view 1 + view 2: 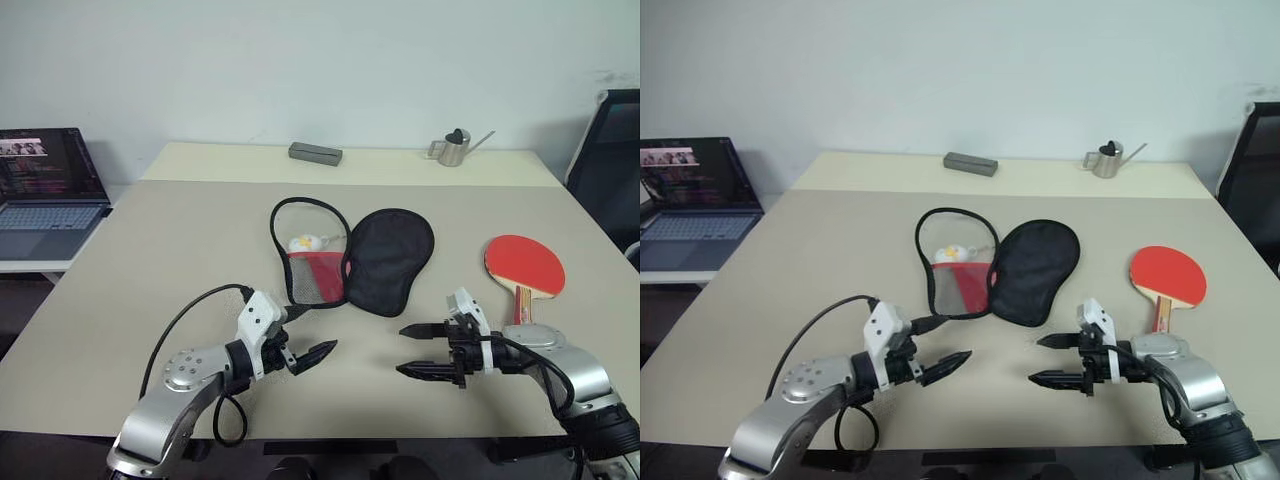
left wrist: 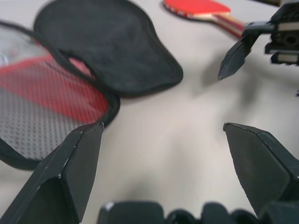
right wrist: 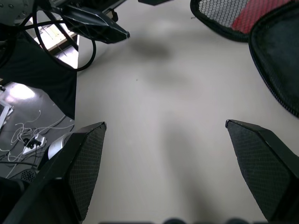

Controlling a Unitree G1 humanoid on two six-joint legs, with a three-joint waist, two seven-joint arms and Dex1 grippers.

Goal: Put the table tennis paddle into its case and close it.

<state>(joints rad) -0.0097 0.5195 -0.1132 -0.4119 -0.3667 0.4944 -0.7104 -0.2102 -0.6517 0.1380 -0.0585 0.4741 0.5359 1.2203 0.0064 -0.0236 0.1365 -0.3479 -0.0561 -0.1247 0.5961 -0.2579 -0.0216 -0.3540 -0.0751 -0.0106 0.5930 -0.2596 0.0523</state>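
Note:
The case [image 1: 350,258] lies unzipped in the middle of the table [image 1: 180,260]. Its mesh and red half [image 2: 37,107] is on the left, with a small white-yellow charm [image 1: 305,243] inside, and its black flap [image 2: 107,46] is folded out to the right. The table tennis paddle [image 1: 524,264] lies flat to the right of the case, red face up, handle toward me. My left gripper [image 1: 318,350] hovers open just in front of the case's mesh half. Open too, my right gripper [image 1: 402,349] points left in front of the black flap, near the paddle's handle. Neither holds anything.
At the far edge of the table sit a grey rectangular box [image 1: 315,153] and a small metal watering can [image 1: 455,147]. An open laptop [image 1: 45,190] stands on a lower desk to the left. A black chair [image 1: 610,170] is at the right.

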